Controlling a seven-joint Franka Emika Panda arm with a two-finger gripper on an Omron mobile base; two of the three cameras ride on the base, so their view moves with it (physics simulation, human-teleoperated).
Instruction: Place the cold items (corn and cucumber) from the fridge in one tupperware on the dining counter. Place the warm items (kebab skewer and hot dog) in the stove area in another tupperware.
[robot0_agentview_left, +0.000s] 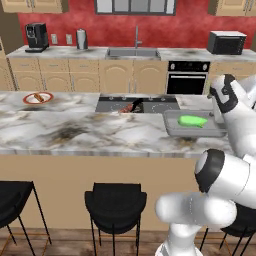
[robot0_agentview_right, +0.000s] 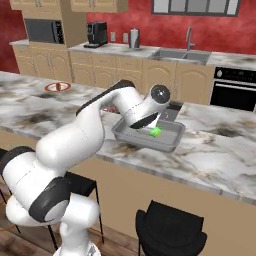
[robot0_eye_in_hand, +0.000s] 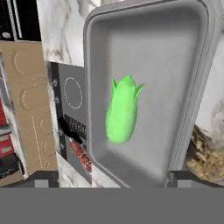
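The pincer (robot0_eye_in_hand: 112, 178) is standing wide apart above the green husked corn cob (robot0_eye_in_hand: 122, 110), which is lying in the grey rectangular tupperware tray (robot0_eye_in_hand: 199, 52); the cob looks light and stiff, best gripped across its thick middle.

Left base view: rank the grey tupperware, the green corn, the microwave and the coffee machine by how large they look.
1. Grey tupperware
2. Microwave
3. Coffee machine, close to the corn
4. Green corn

The tupperware and corn are nearer the camera than the back-counter appliances, so this says nothing of true size.

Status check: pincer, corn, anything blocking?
Pincer open above tupperware. Corn lies loose inside it. Nothing in the way.
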